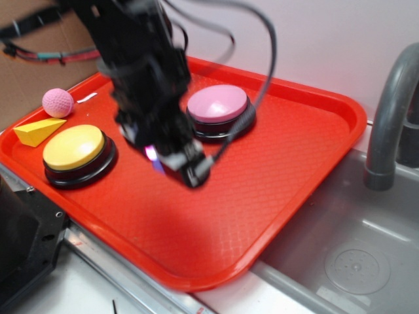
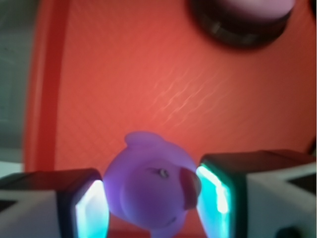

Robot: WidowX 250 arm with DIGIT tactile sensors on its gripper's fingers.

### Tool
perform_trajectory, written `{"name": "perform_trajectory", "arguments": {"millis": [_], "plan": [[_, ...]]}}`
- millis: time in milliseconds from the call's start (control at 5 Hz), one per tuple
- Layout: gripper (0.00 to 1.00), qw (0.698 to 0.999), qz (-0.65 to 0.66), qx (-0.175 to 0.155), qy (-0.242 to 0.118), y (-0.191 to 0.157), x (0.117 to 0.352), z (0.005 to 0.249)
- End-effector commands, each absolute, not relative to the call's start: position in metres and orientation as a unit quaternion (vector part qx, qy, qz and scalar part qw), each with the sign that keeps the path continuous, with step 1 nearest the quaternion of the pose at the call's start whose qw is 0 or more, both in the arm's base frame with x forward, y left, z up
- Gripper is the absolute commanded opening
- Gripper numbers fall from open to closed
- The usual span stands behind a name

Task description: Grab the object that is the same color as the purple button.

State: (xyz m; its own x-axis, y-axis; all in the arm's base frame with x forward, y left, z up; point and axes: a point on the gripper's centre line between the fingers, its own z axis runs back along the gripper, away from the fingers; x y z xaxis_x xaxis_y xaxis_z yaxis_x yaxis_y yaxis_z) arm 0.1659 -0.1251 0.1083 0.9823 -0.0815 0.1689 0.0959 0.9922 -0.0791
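Purple duck [image 2: 148, 193] right there between your pads, operator — the wrist view has the little glossy toy squeezed from both sides, the left pad [image 2: 91, 210] and the right pad against its flanks with no gap showing, so your gripper [image 1: 171, 160] reads as clamped on it. From the exterior view you only get a sliver of purple peeking out under the blurred black arm, over the middle of the red tray [image 1: 294, 163], and you cannot tell from either picture whether the toy is lifted clear of the tray or resting on it. Just behind the arm sits the pink-topped button [image 1: 218, 104], and its dark base shows at the top of the wrist view too. Off to the side you've got the yellow button [image 1: 74, 147], the yellow wedge [image 1: 38, 131] and the pink ball [image 1: 57, 102], all untouched and well apart from the grasp. No purple button in sight here; the arm may be covering it. By the look of it, the right object is picked and gripped — what's left is confirming a clean lift and a secure hold.
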Motion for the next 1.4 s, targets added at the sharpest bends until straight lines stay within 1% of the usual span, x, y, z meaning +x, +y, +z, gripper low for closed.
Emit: {"name": "perform_trajectory", "arguments": {"millis": [0, 200, 400, 600, 800, 1200], "plan": [[0.00, 0.994, -0.001, 0.000, -0.111, -0.091, 0.175, 0.200], [0.00, 0.996, 0.015, 0.000, -0.088, -0.074, 0.182, 0.204], [0.00, 0.995, 0.054, -0.010, -0.084, -0.052, 0.182, 0.204], [0.00, 0.994, 0.069, -0.029, -0.080, -0.035, 0.186, 0.199], [0.00, 0.993, 0.081, -0.025, -0.078, -0.024, 0.188, 0.196], [0.00, 0.994, 0.086, -0.031, -0.063, -0.018, 0.192, 0.188]]}}
